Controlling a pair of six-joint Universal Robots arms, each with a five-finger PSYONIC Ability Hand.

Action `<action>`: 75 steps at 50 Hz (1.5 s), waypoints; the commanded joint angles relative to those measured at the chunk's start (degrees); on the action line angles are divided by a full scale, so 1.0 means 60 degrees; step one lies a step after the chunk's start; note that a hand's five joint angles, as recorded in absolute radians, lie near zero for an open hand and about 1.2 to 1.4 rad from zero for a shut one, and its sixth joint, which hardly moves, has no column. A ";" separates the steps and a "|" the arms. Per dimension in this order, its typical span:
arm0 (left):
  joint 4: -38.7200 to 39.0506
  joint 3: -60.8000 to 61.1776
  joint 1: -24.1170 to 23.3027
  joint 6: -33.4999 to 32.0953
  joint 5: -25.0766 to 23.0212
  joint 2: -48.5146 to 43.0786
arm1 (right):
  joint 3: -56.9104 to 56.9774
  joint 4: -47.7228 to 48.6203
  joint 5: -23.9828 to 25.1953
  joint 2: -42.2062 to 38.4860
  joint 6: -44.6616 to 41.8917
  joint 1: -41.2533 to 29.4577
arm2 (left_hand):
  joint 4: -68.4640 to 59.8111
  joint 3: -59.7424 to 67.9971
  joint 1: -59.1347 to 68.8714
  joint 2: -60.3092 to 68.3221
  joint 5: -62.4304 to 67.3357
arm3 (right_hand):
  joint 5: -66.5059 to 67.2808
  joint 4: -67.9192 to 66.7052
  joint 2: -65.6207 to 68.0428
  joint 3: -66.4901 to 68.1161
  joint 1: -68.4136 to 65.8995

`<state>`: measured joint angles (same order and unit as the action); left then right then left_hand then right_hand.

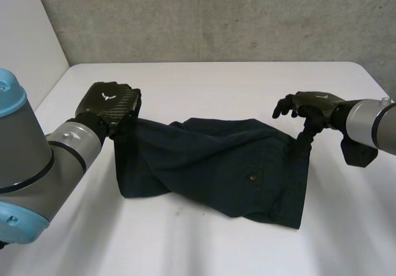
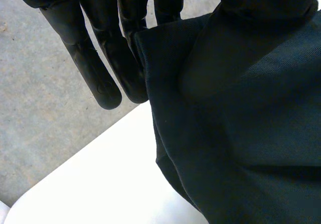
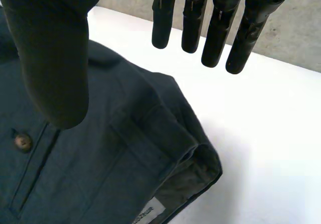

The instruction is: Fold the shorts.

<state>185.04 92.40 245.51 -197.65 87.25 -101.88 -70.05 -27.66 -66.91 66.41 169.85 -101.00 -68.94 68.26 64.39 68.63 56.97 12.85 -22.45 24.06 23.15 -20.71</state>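
Left hand point(image 1: 109, 104) is pinching one corner of the shorts point(image 1: 210, 164) well above the table point(image 1: 204, 81); its thumb is hard to make out against the cloth. Right hand point(image 1: 314, 106) is hovering at the opposite corner, fingers point(image 3: 220, 38) straight, gripping nothing.

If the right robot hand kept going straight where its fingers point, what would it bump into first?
Probably the bare white table, just beside the shorts. Depth is unclear, so the right robot hand might brush the cloth first.
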 commanded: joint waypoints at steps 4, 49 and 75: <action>0.0038 0.0010 0.0082 -0.0018 -0.0025 -0.0158 | 0.0483 -0.0122 -0.0112 -0.0814 0.0007 -0.0100 | -0.1843 0.1957 0.2602 0.1895 0.2172 | 0.0395 -0.0461 0.0194 0.0345 -0.0752; 0.4887 -0.2147 0.0712 0.0495 0.1000 -0.1095 | 0.0281 0.8155 -0.1475 -0.0548 -0.2131 -0.1740 | -0.1843 0.1957 0.2602 0.1895 0.2172 | 0.9525 -0.9591 0.9324 0.9476 -0.9882; 0.2046 0.1401 0.0507 -0.1116 0.1103 -0.1785 | -0.1727 0.4229 -0.1577 -0.1314 -0.3552 -0.2210 | -0.1843 0.1957 0.2602 0.1895 0.2172 | 0.9525 -0.9591 0.9324 0.9476 -0.9882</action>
<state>203.11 99.40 248.72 -202.30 93.64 -118.13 -75.24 -2.00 -76.38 51.56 148.23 -114.58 -68.96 68.33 64.38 68.74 56.97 55.63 -68.15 67.15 68.01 -55.55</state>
